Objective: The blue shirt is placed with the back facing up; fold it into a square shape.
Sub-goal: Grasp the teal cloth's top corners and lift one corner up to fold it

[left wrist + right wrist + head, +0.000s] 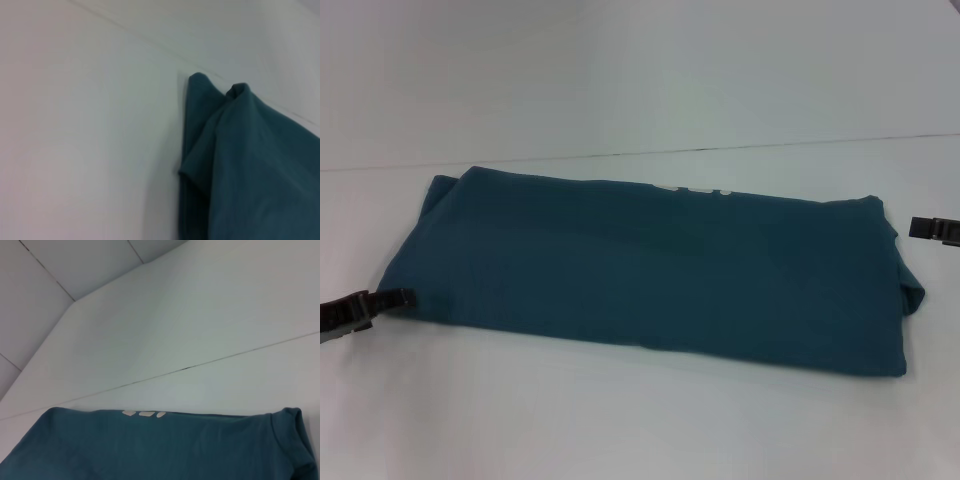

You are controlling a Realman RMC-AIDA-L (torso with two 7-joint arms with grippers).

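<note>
The blue shirt [650, 270] lies flat on the white table, folded into a long band running left to right. A sliver of white lettering [692, 189] peeks out at its far edge. My left gripper [398, 298] sits low at the band's near-left corner, right against the cloth edge. At the far-right end my right gripper [920, 228] stands just off the shirt, apart from it. The left wrist view shows a bunched corner of the blue shirt [250, 165]. In the right wrist view the blue shirt [150, 450] appears with the lettering [144, 414] at its edge.
The white table [620, 420] spreads wide in front of the shirt and beyond it. A thin seam [720, 148] runs across the surface behind the shirt.
</note>
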